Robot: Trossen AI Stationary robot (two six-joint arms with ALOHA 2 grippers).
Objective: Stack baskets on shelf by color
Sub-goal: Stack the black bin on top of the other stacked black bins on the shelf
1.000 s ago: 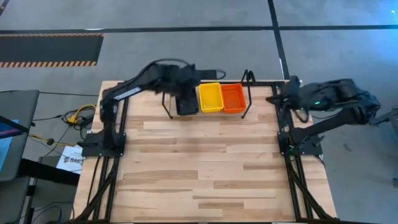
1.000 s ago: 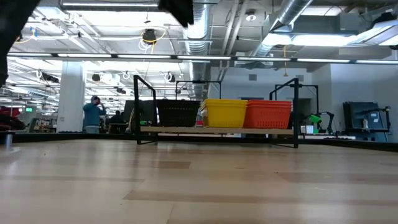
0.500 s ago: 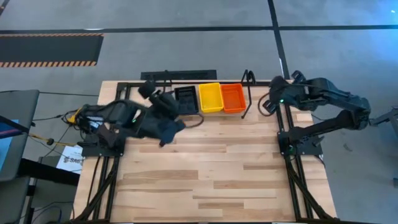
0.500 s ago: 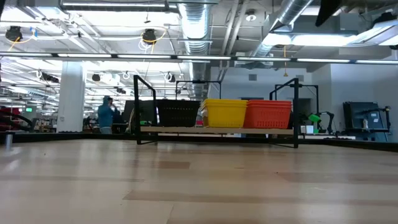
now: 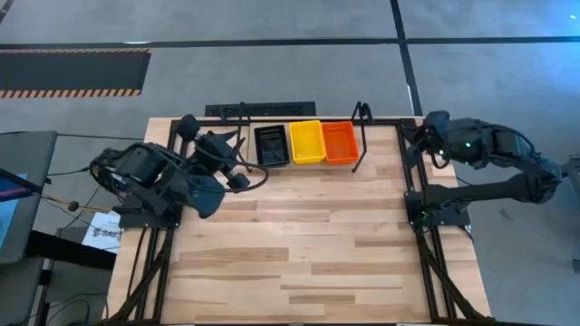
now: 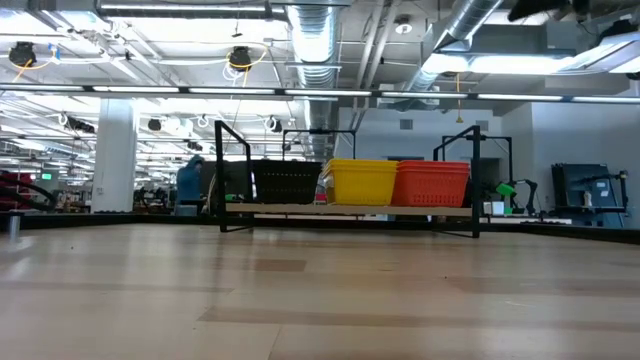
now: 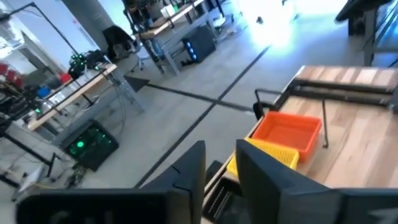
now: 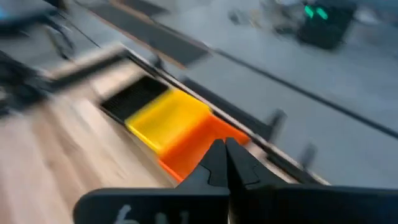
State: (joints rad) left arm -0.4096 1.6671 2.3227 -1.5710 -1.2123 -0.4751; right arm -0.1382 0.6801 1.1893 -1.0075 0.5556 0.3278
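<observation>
On the low black metal-rod shelf (image 5: 362, 136) at the table's far edge sit three slotted plastic basket stacks side by side: black (image 5: 271, 145), yellow (image 5: 306, 142), red (image 5: 340, 141). Left gripper (image 7: 219, 163) hangs empty, fingers apart; right gripper (image 8: 225, 157) is pinched closed, empty.
</observation>
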